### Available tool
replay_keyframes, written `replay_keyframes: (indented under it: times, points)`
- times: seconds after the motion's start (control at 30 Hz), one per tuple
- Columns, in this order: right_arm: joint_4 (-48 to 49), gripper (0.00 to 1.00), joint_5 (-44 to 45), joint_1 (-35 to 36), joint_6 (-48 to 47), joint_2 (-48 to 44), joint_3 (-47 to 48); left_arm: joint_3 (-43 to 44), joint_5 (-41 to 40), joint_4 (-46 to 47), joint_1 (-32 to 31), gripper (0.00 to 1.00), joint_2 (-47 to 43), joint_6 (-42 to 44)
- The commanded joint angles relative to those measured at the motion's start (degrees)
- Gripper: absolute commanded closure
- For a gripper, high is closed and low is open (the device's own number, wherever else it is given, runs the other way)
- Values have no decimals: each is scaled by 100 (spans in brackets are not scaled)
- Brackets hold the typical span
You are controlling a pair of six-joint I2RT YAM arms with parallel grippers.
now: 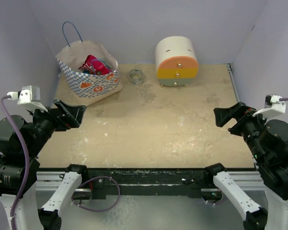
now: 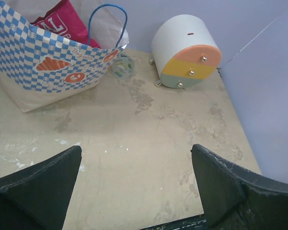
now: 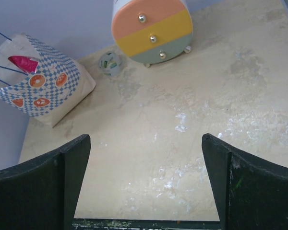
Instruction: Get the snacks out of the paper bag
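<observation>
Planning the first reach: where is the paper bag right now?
In the top view, the paper bag stands at the far left corner of the table, with a small grey ring to its right and the drawer box beyond that.

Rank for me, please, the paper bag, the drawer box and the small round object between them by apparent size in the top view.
1. paper bag, largest.
2. drawer box, somewhat smaller.
3. small round object, by far smallest.
All sit about equally far from the camera, so the order holds.
</observation>
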Motion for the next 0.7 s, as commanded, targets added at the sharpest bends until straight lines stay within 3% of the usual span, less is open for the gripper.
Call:
replay_keyframes:
  times: [0.0,0.4,0.67]
  points:
    - [-394,0,226,-3,-113,251,421,167,-299,-137,8,1,105,-51]
    - [-82,0,288,-4,162,703,233,-230,-315,1,9,1,316,55]
    - [283,0,242,-5,380,1115,24,-138,-297,347,14,1,1447,-110]
